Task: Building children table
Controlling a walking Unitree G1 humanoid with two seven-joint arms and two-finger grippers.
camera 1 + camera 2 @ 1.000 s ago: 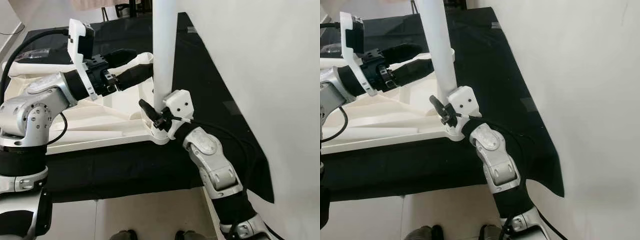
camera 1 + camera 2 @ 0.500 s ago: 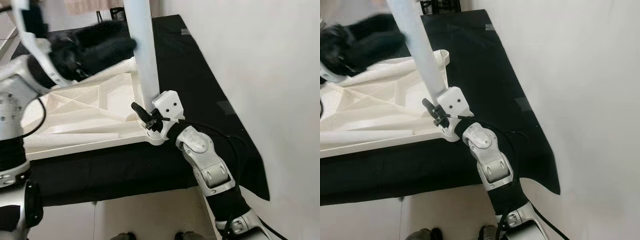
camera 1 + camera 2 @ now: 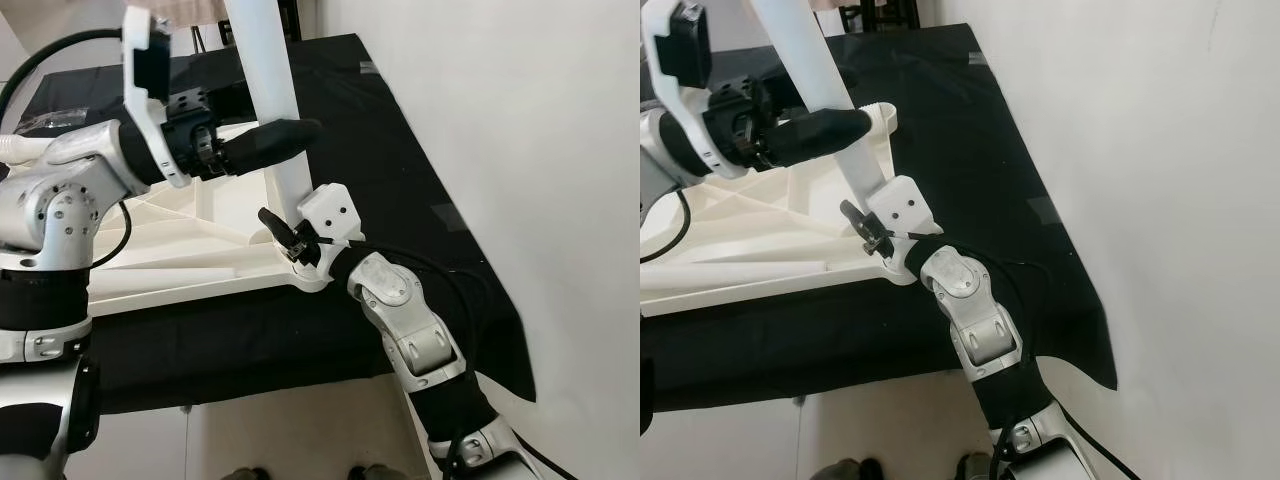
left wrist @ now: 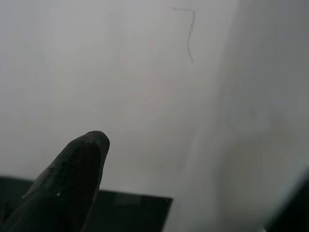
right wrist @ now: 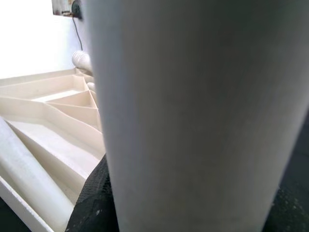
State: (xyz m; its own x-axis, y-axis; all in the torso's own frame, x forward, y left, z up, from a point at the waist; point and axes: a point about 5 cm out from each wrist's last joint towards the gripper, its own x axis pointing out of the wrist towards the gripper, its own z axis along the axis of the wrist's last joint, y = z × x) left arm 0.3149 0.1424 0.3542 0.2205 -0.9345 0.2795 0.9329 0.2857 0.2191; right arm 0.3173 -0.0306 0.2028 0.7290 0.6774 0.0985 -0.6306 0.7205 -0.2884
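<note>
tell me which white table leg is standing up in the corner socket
The leg held by the right gripper at the tabletop's near corner; the other leg lies flat.

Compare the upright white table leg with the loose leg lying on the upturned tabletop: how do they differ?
The upright leg stands at the tabletop's near corner; the loose leg lies flat along its near edge. The right hand grips the upright leg at its base and the left hand is higher up; nothing touches the loose leg. Both are plain white round posts.
</note>
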